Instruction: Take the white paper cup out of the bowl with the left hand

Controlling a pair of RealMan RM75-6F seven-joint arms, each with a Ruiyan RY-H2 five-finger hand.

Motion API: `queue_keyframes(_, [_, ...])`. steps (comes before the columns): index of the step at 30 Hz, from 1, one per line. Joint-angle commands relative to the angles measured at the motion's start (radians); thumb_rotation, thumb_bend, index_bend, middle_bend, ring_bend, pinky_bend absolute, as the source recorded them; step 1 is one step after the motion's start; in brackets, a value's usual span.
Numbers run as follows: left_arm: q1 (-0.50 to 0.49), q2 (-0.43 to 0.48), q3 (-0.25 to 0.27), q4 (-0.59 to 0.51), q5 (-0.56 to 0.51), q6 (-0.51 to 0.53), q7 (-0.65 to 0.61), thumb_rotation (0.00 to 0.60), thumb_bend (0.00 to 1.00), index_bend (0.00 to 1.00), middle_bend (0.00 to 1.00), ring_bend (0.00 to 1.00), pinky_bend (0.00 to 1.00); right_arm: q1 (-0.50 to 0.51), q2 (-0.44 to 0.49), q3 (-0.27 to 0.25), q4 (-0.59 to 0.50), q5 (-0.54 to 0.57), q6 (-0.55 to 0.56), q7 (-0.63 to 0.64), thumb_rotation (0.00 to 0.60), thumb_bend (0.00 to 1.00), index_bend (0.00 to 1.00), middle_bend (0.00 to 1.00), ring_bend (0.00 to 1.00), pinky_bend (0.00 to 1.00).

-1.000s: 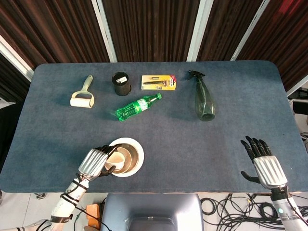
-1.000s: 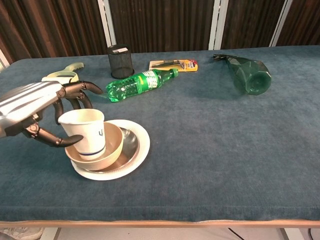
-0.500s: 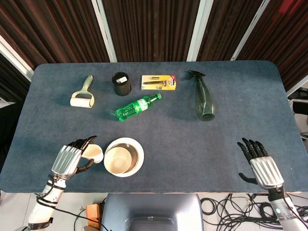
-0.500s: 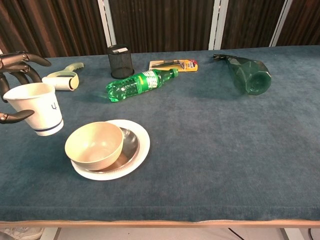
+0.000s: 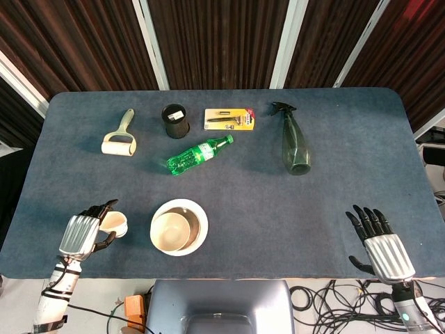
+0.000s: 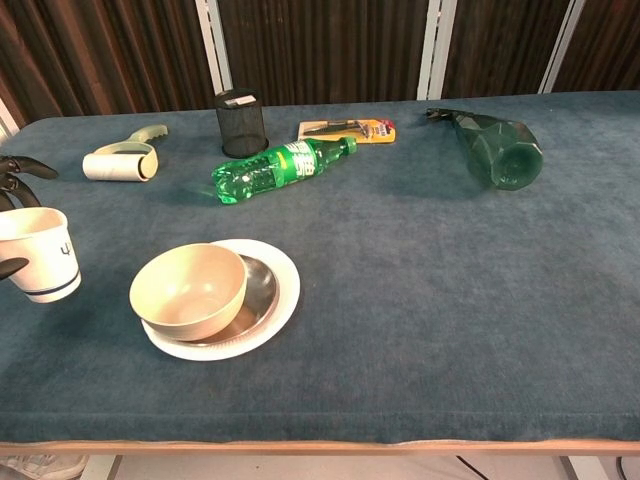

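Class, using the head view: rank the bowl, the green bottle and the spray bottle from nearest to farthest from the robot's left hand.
1. Bowl: just right of the left hand, near the front edge.
2. Green bottle: lying mid-table, farther back.
3. Spray bottle: right of centre, farthest.

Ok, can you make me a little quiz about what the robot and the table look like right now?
1. True or false: the white paper cup sits inside the bowl.
2. Which hand holds the cup? A) left hand B) right hand C) neither
3. Fill in: the green bottle lies on its ____ on the table.

Key:
1. False. The cup is out of the bowl, off to its left.
2. A. The right hand is spread, holding nothing.
3. side
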Motion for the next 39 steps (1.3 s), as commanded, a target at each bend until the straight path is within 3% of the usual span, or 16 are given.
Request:
queue_keyframes(1, [0.005,-0.026,-0.004,0.031,-0.001,0.004,0.011,0.600,0.30,0.21,0.37,0.35,0.56,0.000,0.005,0.005,-0.006,0.009,-0.008,0.005,0.600,0.10,0.00,0.00,0.00,0.08])
queue_keyframes(9, [0.012,-0.066,-0.004,0.095,-0.017,-0.015,0.040,0.600,0.30,0.18,0.33,0.33,0.53,0.005,0.017,0.000,-0.010,-0.007,-0.030,0.028,0.600,0.10,0.00,0.00,0.00,0.07])
queue_keyframes(18, [0.018,-0.054,0.000,0.108,-0.041,-0.056,0.041,0.600,0.30,0.07,0.17,0.16,0.44,0.014,0.025,-0.012,0.002,-0.048,-0.043,0.059,0.600,0.10,0.00,0.00,0.00,0.07])
queue_keyframes(26, [0.026,-0.010,0.009,0.082,-0.063,-0.095,0.023,0.600,0.30,0.01,0.09,0.10,0.40,0.012,0.016,-0.009,0.023,-0.068,-0.026,0.085,0.600,0.10,0.00,0.00,0.00,0.07])
queue_keyframes(35, [0.063,0.087,0.021,-0.002,-0.021,-0.025,-0.008,0.600,0.30,0.00,0.00,0.01,0.30,0.002,0.015,0.000,0.024,-0.062,-0.008,0.091,0.600,0.10,0.00,0.00,0.00,0.07])
queue_keyframes(39, [0.178,0.266,0.096,-0.186,0.087,0.152,-0.025,0.600,0.30,0.00,0.00,0.00,0.27,-0.013,0.015,0.013,0.013,-0.023,-0.001,0.069,0.600,0.10,0.00,0.00,0.00,0.07])
